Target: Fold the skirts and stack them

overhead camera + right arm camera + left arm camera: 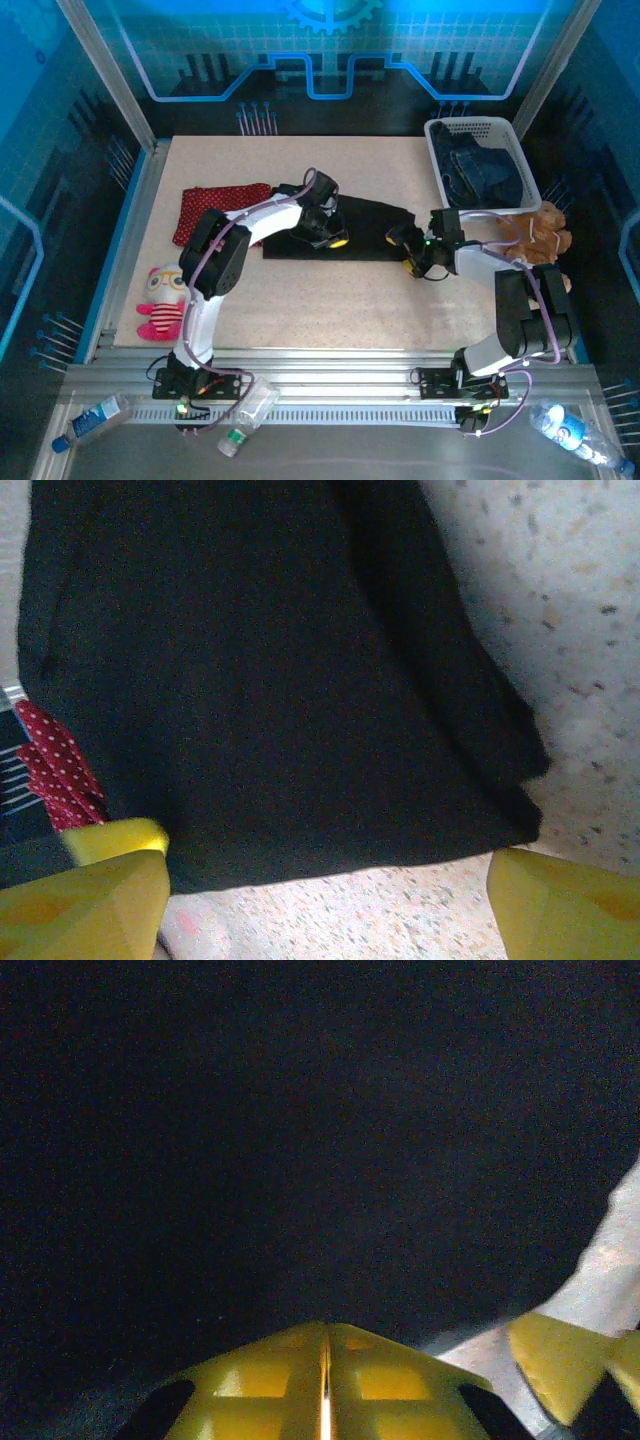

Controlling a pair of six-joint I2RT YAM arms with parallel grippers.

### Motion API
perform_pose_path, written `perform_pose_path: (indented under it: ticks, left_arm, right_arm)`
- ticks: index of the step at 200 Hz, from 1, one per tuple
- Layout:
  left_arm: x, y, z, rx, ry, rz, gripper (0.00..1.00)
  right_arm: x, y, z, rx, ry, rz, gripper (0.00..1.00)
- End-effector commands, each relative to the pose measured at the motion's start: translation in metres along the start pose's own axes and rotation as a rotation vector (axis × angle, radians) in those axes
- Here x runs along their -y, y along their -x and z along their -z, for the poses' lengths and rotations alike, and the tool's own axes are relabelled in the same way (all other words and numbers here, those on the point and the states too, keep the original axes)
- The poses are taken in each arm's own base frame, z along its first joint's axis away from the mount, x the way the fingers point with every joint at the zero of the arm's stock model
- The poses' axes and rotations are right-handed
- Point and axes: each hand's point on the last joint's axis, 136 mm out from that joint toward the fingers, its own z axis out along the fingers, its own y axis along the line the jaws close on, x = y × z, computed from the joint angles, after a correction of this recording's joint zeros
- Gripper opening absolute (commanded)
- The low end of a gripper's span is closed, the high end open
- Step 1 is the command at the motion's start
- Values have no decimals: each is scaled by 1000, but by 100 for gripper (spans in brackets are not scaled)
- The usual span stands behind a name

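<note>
The plain black skirt lies spread flat in the middle of the table. My left gripper rests on its near edge, left of centre. In the left wrist view the yellow fingers meet tip to tip, pressed into the black skirt. My right gripper stands open at the skirt's right near corner. Its fingers straddle the black skirt's edge. The red dotted skirt lies at the back left. Denim skirts sit in a basket.
The white basket stands at the back right, with a brown teddy bear beside it. A pink-and-white plush doll lies at the front left. Plastic bottles lie on the metal rail in front of the table.
</note>
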Motion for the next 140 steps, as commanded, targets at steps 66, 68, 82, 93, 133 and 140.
perform_pose_path:
  ticks: [66, 68, 82, 93, 133, 140]
  left_arm:
    - [-35, -27, -28, -115, 80, 42, 8]
    - [-35, -26, -27, -114, 79, 43, 8]
    - [-33, -25, -28, -114, 75, 44, 8]
    - [-33, -25, -29, -117, 72, 45, 8]
    - [-34, -26, -29, -118, 72, 42, 8]
    - [-35, -26, -30, -119, 74, 42, 8]
  right_arm:
    - [11, 0, -5, 61, -31, -60, 87]
    - [11, 0, -5, 62, -30, -58, 87]
    - [12, 1, -6, 67, -33, -53, 87]
    - [10, 2, -8, 67, -24, -44, 86]
    - [6, 12, -17, 111, 19, -44, 78]
    - [4, 14, -17, 122, 33, -44, 74]
